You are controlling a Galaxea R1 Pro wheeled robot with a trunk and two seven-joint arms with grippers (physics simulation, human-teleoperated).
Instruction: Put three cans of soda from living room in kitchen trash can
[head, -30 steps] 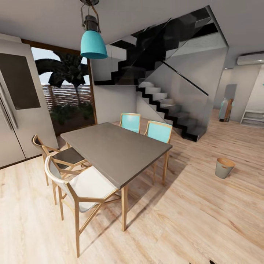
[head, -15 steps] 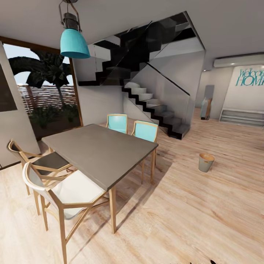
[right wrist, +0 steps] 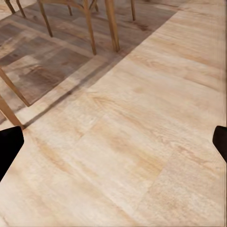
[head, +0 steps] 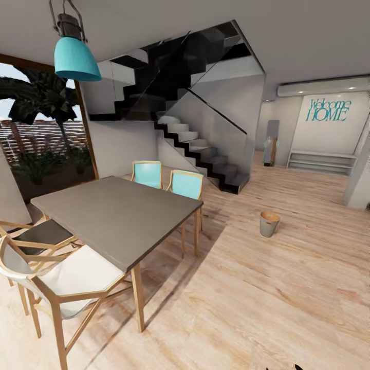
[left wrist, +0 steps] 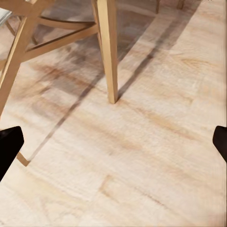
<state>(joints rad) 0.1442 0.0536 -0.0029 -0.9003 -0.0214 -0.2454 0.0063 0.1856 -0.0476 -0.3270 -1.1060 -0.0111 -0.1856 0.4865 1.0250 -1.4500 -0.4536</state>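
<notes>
Daylight falls across a light wood plank floor [head: 288, 298] in the kitchen's dining corner, seen from the robot's head camera. A grey rectangular dining table on pale wooden legs [head: 115, 216] stands at the left of that view, with two teal-backed wooden chairs [head: 165, 177] tucked in on its far side and a white-seated wooden chair [head: 56, 280] close to the camera on its near side. A teal dome pendant lamp [head: 76, 57] hangs above the table. Behind it, a black-and-white staircase with a glass balustrade [head: 198, 139] climbs toward the ceiling, and a wood-framed window [head: 41, 139] shows palm fronds and a slatted fence outside.

The small round pale-grey trash can with a copper-brown inside [head: 269, 224] stands upright on the open floor to the right of the table, well apart from it and in front of the foot of the stairs. On the far wall, teal lettering reading "Welcome HOME" [head: 329, 109] hangs above a low white shelf unit [head: 321, 162].

In the left wrist view, the left gripper [left wrist: 113, 142] hangs over bare planks near a table leg [left wrist: 109, 52], its two black fingertips [left wrist: 8, 146] spread wide to the picture's edges and holding nothing. In the right wrist view, the right gripper [right wrist: 113, 142] is likewise spread wide and empty above the floor, its fingertips [right wrist: 9, 142] at opposite edges.
</notes>
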